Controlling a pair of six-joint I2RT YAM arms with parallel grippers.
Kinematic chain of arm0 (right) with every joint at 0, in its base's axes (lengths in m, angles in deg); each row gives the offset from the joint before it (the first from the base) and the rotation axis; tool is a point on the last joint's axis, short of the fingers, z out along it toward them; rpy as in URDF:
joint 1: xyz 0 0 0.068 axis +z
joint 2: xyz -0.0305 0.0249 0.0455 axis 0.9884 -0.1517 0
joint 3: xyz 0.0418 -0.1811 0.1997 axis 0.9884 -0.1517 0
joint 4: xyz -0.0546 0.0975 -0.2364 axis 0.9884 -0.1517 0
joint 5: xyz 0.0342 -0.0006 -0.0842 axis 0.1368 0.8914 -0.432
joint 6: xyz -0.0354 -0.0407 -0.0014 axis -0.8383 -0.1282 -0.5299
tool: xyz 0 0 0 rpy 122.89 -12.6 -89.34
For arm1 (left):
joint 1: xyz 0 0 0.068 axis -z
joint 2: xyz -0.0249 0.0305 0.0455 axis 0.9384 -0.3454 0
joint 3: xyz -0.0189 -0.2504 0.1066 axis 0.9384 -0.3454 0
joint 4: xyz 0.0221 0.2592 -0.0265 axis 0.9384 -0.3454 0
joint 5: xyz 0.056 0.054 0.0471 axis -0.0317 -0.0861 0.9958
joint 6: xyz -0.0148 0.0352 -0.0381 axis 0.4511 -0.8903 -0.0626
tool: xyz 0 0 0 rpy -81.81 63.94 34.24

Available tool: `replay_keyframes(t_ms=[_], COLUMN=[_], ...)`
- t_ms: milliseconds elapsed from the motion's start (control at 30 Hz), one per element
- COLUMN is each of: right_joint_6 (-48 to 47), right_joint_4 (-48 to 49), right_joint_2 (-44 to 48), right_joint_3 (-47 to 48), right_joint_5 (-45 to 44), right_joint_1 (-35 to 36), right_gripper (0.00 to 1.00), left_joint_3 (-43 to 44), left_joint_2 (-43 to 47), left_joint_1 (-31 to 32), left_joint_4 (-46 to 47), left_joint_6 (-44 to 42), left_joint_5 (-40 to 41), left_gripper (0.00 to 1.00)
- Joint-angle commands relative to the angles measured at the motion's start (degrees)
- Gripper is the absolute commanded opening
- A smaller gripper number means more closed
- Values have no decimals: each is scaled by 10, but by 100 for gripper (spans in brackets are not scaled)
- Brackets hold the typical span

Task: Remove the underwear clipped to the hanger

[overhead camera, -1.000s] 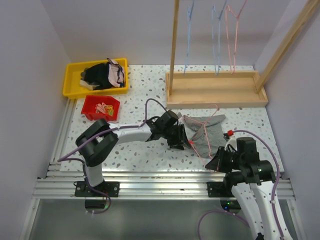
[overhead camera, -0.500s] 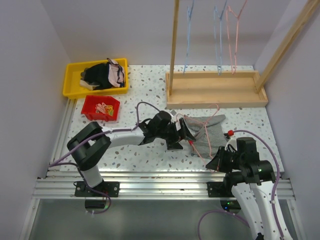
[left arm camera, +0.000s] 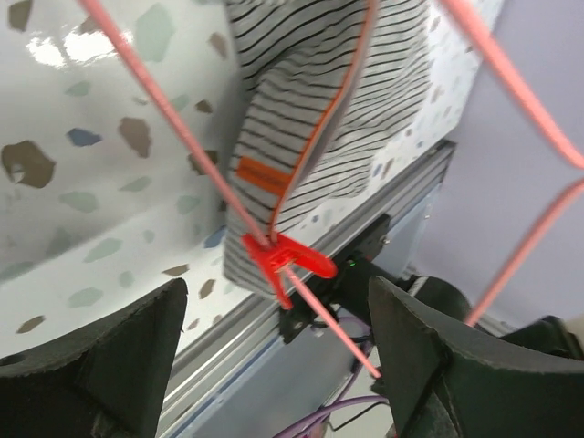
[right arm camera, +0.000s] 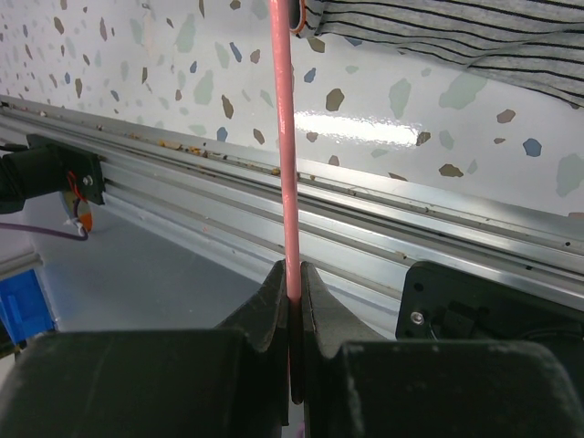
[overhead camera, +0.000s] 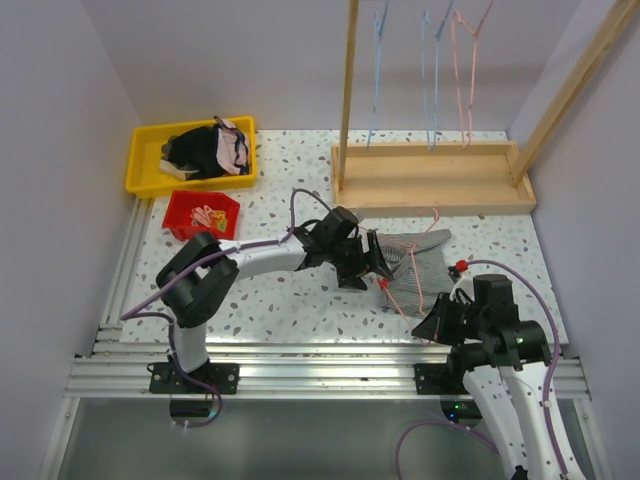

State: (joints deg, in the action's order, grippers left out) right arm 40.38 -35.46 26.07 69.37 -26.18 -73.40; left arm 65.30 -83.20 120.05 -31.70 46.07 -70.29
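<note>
Left claw (left arm camera: 276,294) wider than before, gaping astride red clip (left arm camera: 285,257) at underwear's (left arm camera: 310,109) 8 o'clock; right claw (right arm camera: 292,274) clamps hanger (right arm camera: 285,137).

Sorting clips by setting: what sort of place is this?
Probably a lab test cell staged for laundry: a speckled table boxed in by plain walls, aluminium rails along its near edge, and a wooden hanger rack.
</note>
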Motion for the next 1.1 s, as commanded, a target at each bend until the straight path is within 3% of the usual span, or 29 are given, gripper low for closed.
replay_keyframes(t_ms=[0, 367, 567, 733, 967, 1067], right_joint_6=[8, 8, 8, 9, 8, 8], right_joint_4=[-3, -5, -4, -2, -1, -1], right_joint_2=[5, 8, 9, 8, 9, 8], right_joint_3=[0, 0, 0, -1, -3, -2], right_joint_5=[-20, -19, -19, -18, -17, -17], right_joint_1=[-2, -2, -2, -2, -2, -2], right_gripper=[0, 0, 0, 0, 0, 0], left_joint_3=[33, 104, 97, 72, 42, 33], left_joint_2=[-13, -64, -69, -66, -53, -50], left_joint_1=[-3, -3, -5, -8, -11, -11], left_joint_4=[-56, -87, -95, -77, -46, -38], left_joint_6=[-42, -43, -53, -51, -45, -42], left_joint_5=[-22, -22, -22, -30, -37, -38], left_gripper=[83, 82, 78, 65, 40, 38])
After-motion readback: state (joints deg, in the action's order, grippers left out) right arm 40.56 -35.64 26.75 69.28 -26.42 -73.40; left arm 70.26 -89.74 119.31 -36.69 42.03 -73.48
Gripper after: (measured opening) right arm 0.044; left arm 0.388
